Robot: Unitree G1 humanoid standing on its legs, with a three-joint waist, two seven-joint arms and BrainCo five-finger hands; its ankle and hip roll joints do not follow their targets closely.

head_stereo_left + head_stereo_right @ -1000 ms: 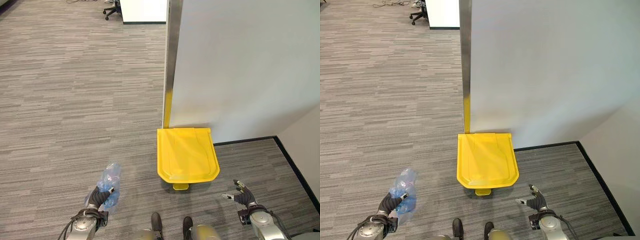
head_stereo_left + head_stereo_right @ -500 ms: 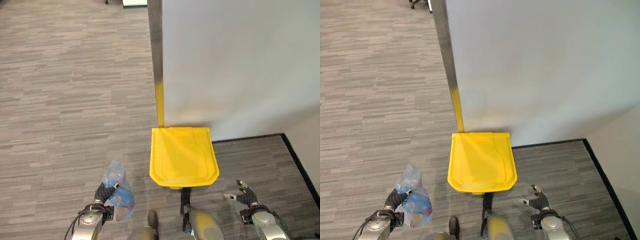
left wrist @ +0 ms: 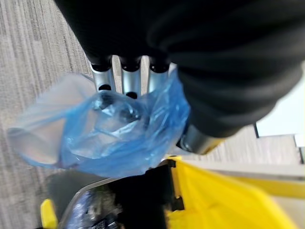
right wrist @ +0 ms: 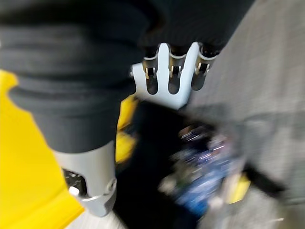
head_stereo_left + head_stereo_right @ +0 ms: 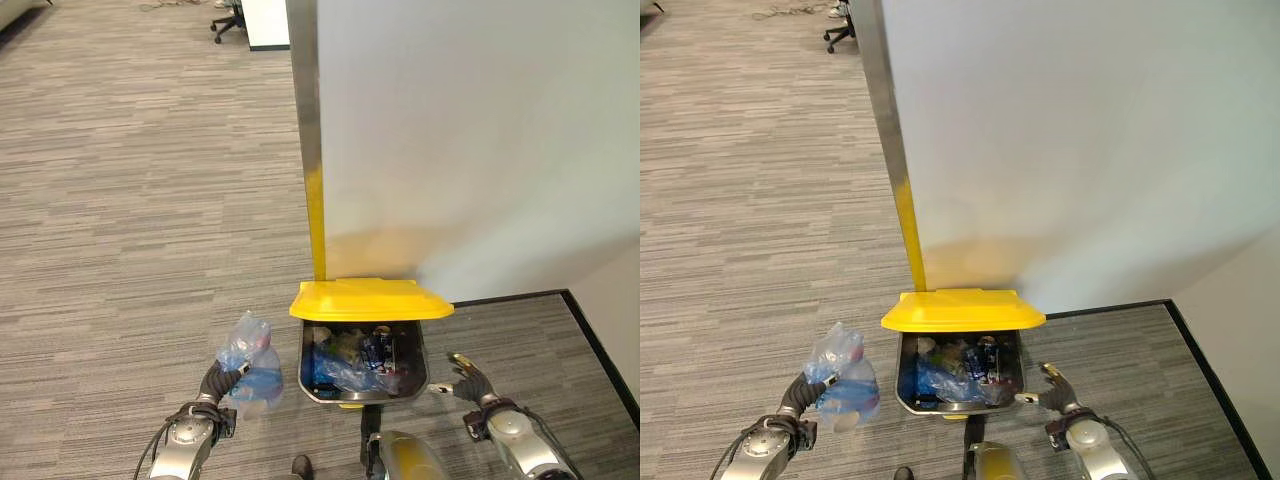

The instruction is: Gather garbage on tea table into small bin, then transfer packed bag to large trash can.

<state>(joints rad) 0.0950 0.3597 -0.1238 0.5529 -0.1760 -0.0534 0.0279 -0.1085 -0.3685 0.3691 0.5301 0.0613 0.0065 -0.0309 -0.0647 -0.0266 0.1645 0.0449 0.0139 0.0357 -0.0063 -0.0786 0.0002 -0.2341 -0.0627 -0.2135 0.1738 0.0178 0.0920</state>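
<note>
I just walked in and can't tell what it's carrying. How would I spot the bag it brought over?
Find the yellow-lidded trash can standing open against the white wall. Just beside it, the robot's left hand grips a crumpled translucent blue plastic bag, held above the carpet, not inside the can.

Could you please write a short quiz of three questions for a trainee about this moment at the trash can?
1. True or false: the yellow lid of the large trash can is raised.
2. Which hand holds the blue bag? A. left hand B. right hand
3. Fill in: the bag hangs beside the can, not yet ___ it.

Key: 1 true; 2 A; 3 inside.
</note>
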